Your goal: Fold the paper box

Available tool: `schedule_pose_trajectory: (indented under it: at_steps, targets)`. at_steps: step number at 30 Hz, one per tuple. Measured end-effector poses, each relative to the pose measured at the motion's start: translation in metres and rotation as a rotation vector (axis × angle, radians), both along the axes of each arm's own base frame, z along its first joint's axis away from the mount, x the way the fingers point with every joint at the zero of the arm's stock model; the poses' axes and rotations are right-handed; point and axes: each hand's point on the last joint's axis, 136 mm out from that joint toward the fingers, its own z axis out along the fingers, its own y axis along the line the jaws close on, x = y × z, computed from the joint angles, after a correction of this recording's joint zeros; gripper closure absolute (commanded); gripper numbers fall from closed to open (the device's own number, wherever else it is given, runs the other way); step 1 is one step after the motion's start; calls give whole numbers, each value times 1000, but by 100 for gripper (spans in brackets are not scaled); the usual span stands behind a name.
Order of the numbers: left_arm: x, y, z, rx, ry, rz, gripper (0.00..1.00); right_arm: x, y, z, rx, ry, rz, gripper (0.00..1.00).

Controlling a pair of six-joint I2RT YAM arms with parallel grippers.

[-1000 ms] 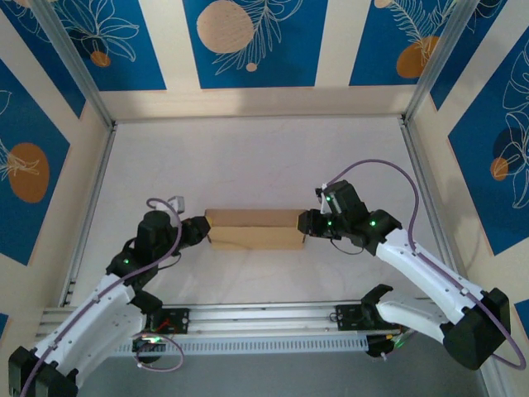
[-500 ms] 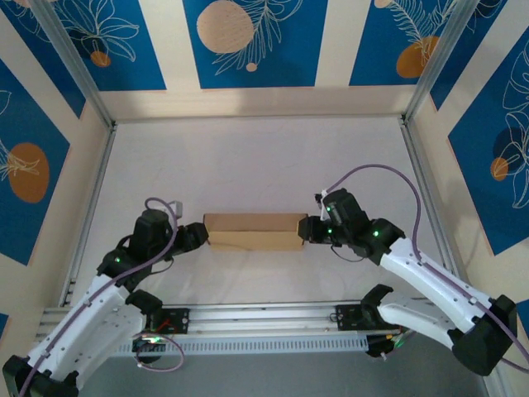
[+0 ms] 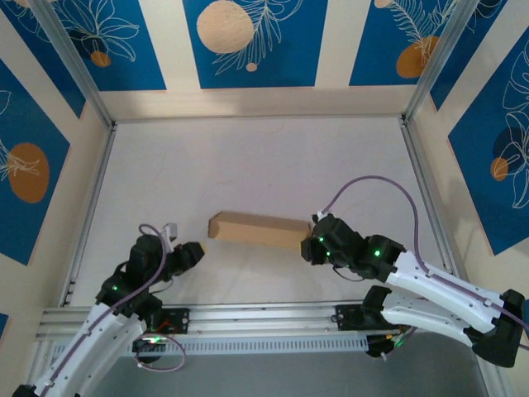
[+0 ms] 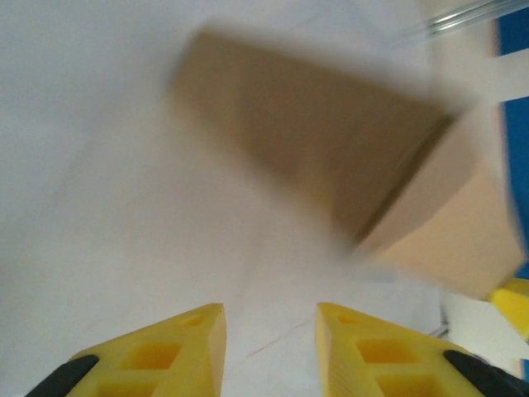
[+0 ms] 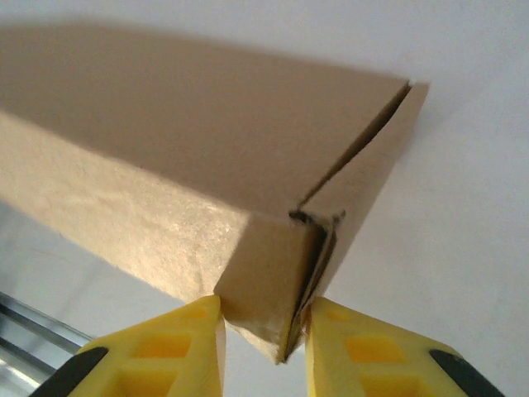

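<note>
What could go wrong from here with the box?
The right tool pinches only an end corner of the paper box; it could pivot or slip out.
The flap seam there gapes, so the pinch may crush or open it.
The left tool hangs open, apart from the box, leaving that end unsupported.

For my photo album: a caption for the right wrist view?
Right gripper pinches an end corner of the brown paper box.
</note>
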Motion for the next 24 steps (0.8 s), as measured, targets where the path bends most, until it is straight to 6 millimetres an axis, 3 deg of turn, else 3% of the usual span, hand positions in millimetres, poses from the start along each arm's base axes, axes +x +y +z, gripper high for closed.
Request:
schedule_pose_trajectory:
  at_steps: [2, 4, 9, 13, 16, 20, 24]
  targets:
    - [-12, 6, -26, 22, 98, 16, 67, -7, -8, -11, -46, 26, -4, 70]
    - [-20, 9, -37, 37, 150, 24, 66, -10, -13, -16, -74, 38, -11, 68]
    - [-21, 10, -37, 52, 159, 18, 61, -10, -21, -18, -105, 37, -35, 55]
    - [-12, 6, -19, 126, 162, -36, 53, -10, -23, -15, -118, 36, -30, 44]
    - [9, -2, 5, 181, 103, -89, 43, -8, -26, -11, -111, 42, -55, 40]
    - [57, -24, 33, 244, 9, -162, 35, 10, -39, -6, -37, 101, -211, 42]
    - [116, -53, 35, 305, -40, -234, 33, 32, -52, -8, 81, 206, -412, 42]
